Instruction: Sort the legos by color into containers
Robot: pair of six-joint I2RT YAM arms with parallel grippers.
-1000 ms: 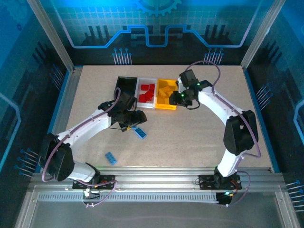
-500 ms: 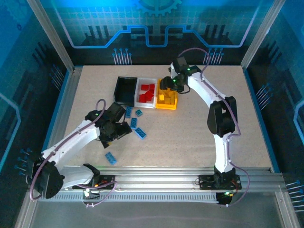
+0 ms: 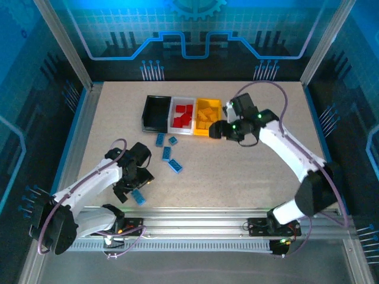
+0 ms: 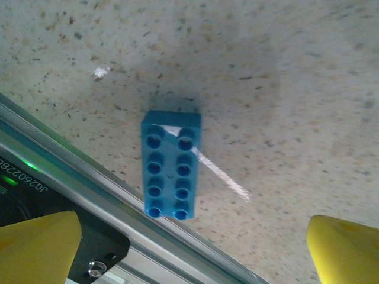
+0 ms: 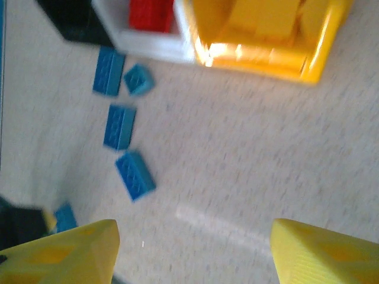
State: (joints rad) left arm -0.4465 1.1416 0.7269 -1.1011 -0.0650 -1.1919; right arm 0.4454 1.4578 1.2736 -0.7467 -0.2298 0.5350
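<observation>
The left gripper (image 4: 192, 236) is spread wide over a blue brick (image 4: 172, 164) lying beside the front rail (image 4: 71, 177). It may bump the rail and miss. The right gripper (image 5: 192, 236) is spread, empty.

Between the left fingers (image 4: 38, 245), smooth matt yellow plastic, lies a blue brick (image 4: 170, 171) of glossy studded plastic on a matt, speckled, grainy table (image 4: 296, 89). Beside the fingers runs a brushed metal rail (image 4: 89, 177).

The speckled tabletop (image 3: 254, 171) carries a row of three joined bins (image 3: 157, 113) and five loose blue legos (image 3: 174, 165), one near the front rail (image 3: 207, 222).
</observation>
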